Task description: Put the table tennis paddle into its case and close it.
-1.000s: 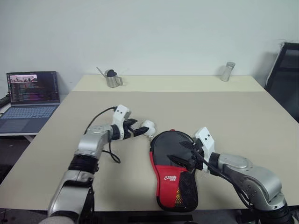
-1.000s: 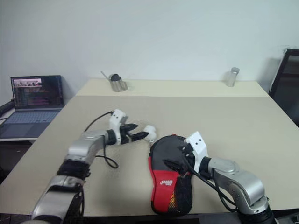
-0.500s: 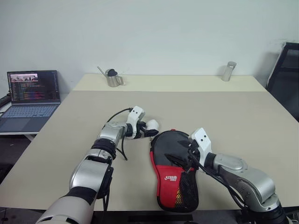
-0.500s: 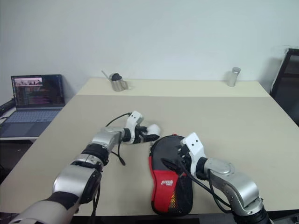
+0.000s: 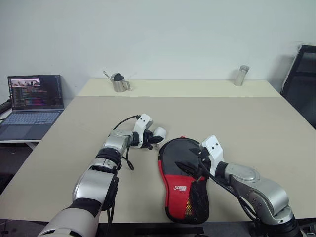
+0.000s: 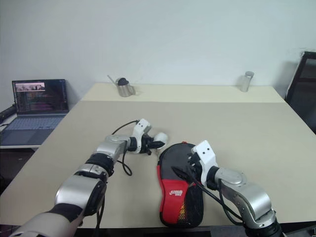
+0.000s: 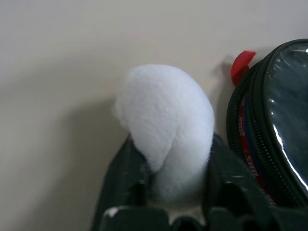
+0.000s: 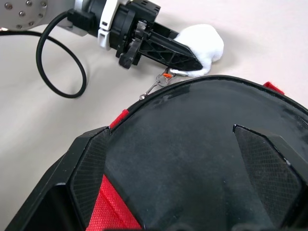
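Note:
The case (image 5: 183, 173) lies flat near the table's front edge, its black round end away from me and its red panel and mesh pocket toward me. Its white fluffy ball charm (image 7: 166, 110) sits just left of the round end, joined to the case by a short chain (image 8: 156, 86). My left gripper (image 5: 157, 139) is shut on the charm, which bulges out past the fingertips. My right gripper (image 5: 193, 165) hovers open over the case's black top. The table tennis paddle is hidden.
A steel pitcher (image 5: 117, 83) and a metal cup (image 5: 240, 75) stand at the table's far edge. An open laptop (image 5: 32, 106) rests on a lower desk to the left. A black chair (image 5: 301, 84) stands past the right edge.
The left gripper reached right to the ball charm with its fingers apart, then shut on it. The right gripper stayed open over the case.

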`<state>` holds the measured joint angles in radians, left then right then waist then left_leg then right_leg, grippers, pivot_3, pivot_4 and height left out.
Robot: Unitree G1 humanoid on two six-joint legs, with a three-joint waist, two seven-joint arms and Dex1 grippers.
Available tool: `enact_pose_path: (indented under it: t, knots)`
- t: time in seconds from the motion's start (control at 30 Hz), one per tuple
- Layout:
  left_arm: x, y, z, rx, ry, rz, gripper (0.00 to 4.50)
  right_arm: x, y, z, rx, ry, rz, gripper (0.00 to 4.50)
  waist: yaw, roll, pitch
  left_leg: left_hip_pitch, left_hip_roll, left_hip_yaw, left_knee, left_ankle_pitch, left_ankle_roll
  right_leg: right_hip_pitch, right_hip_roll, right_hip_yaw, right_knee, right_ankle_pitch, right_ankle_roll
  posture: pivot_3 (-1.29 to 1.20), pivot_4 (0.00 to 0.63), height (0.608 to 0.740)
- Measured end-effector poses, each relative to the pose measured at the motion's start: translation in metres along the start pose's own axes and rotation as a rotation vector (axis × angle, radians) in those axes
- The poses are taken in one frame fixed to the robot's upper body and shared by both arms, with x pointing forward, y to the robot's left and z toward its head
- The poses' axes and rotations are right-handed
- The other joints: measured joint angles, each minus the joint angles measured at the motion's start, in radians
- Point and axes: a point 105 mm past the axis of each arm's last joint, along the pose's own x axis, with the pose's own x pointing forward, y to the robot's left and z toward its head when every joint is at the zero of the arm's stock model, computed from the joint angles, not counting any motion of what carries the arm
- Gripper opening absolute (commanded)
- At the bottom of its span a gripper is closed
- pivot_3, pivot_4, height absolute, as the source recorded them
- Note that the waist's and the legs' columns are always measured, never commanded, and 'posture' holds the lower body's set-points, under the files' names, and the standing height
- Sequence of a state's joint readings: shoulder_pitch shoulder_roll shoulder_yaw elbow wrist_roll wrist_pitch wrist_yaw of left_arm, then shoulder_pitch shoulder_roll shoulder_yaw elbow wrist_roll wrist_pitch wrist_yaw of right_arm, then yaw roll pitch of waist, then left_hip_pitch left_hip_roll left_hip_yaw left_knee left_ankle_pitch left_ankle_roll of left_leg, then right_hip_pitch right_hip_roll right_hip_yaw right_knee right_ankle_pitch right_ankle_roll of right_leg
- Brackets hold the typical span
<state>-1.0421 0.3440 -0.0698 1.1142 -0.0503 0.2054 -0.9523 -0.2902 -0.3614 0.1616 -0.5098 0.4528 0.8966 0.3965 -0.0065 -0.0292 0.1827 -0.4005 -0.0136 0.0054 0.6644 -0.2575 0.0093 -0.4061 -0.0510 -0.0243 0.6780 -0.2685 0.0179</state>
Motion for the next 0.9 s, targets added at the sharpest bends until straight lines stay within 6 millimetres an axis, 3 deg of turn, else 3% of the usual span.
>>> enact_pose_path:
  t: [0.3, 0.63, 0.9]
  knots:
    - [-0.021, 0.009, -0.011, -0.012, -0.031, 0.030, 0.31, 0.020, 0.016, -0.003, -0.039, -0.020, 0.109, 4.50, -0.027, 0.000, 0.000, 0.001, 0.001, 0.000, 0.000, 0.000, 0.000, 0.000, 0.001, 0.001, 0.001, 0.000, 0.000, 0.00, 0.150, 0.740]
    - [-0.044, 0.007, -0.017, -0.012, -0.014, 0.041, 0.31, 0.068, 0.002, -0.025, -0.062, 0.040, 0.127, 4.50, -0.023, -0.001, -0.001, 0.001, 0.001, 0.000, 0.000, 0.000, 0.000, 0.000, 0.001, 0.001, 0.001, 0.000, 0.000, 0.00, 0.150, 0.740]
    - [-0.042, 0.006, -0.002, 0.068, -0.007, 0.029, 0.31, 0.068, -0.001, -0.034, -0.169, 0.066, 0.110, 4.50, -0.019, -0.004, -0.003, 0.001, 0.001, 0.000, 0.000, 0.000, -0.001, 0.000, 0.001, 0.000, 0.002, 0.000, 0.000, 0.00, 0.150, 0.740]
